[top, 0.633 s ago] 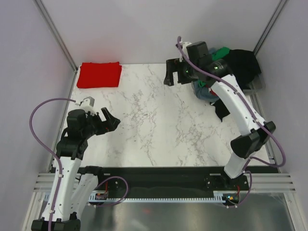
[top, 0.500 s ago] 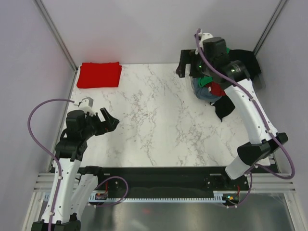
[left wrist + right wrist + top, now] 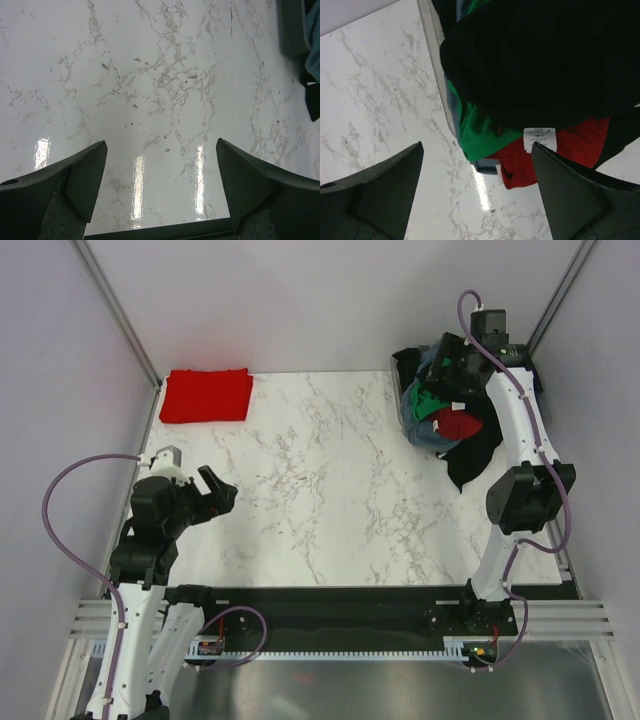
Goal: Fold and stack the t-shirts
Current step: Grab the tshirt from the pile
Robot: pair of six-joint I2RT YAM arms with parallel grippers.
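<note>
A folded red t-shirt (image 3: 205, 395) lies at the table's far left. A loose pile of t-shirts (image 3: 447, 418) lies at the far right: grey-blue, green (image 3: 428, 401), red (image 3: 459, 423) and black (image 3: 478, 455). My right gripper (image 3: 447, 383) is open and empty, hovering over the pile's left edge. In the right wrist view its jaws (image 3: 477, 190) stand wide apart above a black shirt (image 3: 545, 65), green cloth (image 3: 480, 130), a red shirt (image 3: 565, 150) with a white label, and a grey-blue edge (image 3: 487, 167). My left gripper (image 3: 215, 490) is open and empty over bare marble (image 3: 162, 185).
The white marble table (image 3: 330, 490) has purple walls on three sides and metal posts at the back corners. A black rail runs along the near edge. In the left wrist view the pile's edge (image 3: 312, 45) shows far off at the upper right.
My right arm has swung right and back, from over the middle back of the table to above the pile. My left gripper has drawn back slightly to the left.
</note>
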